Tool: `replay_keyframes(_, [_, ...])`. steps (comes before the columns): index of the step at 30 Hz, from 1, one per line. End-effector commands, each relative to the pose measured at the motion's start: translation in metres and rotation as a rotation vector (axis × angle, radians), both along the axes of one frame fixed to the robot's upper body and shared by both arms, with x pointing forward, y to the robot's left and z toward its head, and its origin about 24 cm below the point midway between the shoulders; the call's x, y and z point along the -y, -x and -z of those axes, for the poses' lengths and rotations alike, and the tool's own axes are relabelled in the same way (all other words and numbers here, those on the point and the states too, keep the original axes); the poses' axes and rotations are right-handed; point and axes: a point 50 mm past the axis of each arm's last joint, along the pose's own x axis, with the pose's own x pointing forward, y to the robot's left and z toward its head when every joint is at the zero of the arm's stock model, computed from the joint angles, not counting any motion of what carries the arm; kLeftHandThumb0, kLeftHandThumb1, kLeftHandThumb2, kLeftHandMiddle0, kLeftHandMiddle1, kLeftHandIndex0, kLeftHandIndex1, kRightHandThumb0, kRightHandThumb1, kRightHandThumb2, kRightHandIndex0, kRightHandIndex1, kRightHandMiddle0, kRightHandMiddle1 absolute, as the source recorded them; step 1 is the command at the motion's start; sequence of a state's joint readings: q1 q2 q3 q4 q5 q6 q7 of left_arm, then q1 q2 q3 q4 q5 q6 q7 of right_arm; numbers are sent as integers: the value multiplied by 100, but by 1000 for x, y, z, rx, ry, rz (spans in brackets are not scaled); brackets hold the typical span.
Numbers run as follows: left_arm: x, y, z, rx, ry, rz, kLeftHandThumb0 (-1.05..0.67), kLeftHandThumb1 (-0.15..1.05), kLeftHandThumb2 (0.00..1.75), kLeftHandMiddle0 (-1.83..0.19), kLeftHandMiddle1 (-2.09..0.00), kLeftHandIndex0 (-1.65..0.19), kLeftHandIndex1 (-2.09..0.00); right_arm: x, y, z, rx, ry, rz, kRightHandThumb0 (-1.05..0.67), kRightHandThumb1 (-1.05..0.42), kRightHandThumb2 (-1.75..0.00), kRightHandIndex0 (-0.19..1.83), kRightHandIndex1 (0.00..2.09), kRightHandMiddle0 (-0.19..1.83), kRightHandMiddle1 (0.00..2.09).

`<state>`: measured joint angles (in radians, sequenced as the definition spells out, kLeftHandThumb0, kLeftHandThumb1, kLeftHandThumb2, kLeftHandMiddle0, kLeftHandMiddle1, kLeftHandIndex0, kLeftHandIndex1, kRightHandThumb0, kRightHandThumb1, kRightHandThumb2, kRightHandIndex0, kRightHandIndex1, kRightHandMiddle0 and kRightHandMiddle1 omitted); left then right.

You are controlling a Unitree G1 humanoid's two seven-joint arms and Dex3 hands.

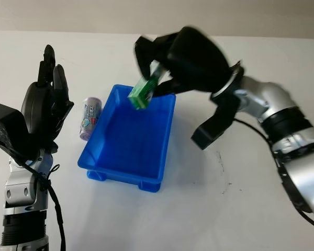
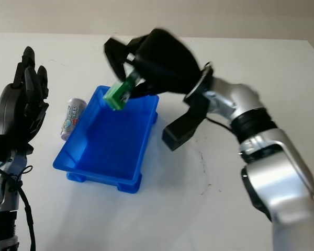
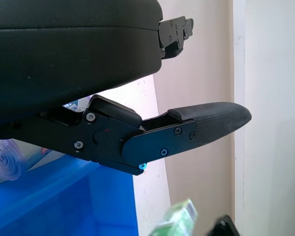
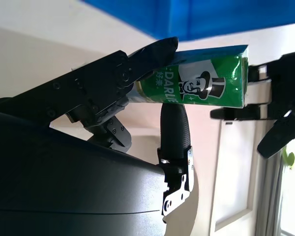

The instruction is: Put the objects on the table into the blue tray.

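Note:
My right hand (image 1: 154,73) hangs over the far end of the blue tray (image 1: 146,175), shut on a green toothpaste box (image 1: 145,91) that tilts down toward the tray; the box (image 4: 196,86) sits between the black fingers in the right wrist view. A small purple-and-white can (image 1: 89,118) lies on its side on the table just left of the tray. My left hand (image 1: 48,99) is raised, open, left of the can, holding nothing. The tray's inside looks bare.
The white table (image 1: 240,209) stretches wide to the right of and in front of the tray. My right forearm (image 1: 267,110) crosses above the table right of the tray. A black cable trails under that arm.

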<state>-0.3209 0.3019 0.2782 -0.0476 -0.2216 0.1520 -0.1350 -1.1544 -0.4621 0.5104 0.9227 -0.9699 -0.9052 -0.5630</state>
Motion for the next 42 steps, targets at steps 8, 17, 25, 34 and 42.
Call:
replay_keyframes(8, [1,3,0,10,-3,-1,-86,105,71,19,0,19,0,-13,0,15,-51,86,-40,-29,-95,-5,75,209,46,209])
replay_keyframes(17, [1,4,0,9,-3,-4,-85,105,72,19,0,19,0,-2,1,13,-341,428,85,-56,-86,-5,11,111,2,133])
replay_keyframes(25, [1,3,1,9,8,-4,-85,105,72,19,0,19,0,10,16,-5,-487,362,110,-90,-104,-39,4,4,2,9])
replay_keyframes(34, [0,4,0,8,-9,-3,-85,105,72,19,0,19,0,30,17,-9,-657,3,94,-92,-105,-63,-8,2,-7,3])
replay_keyframes(42, [-3,6,0,-4,-15,-7,-85,105,72,19,0,19,0,61,17,16,-895,-399,105,-92,-105,-73,-15,1,-14,2])
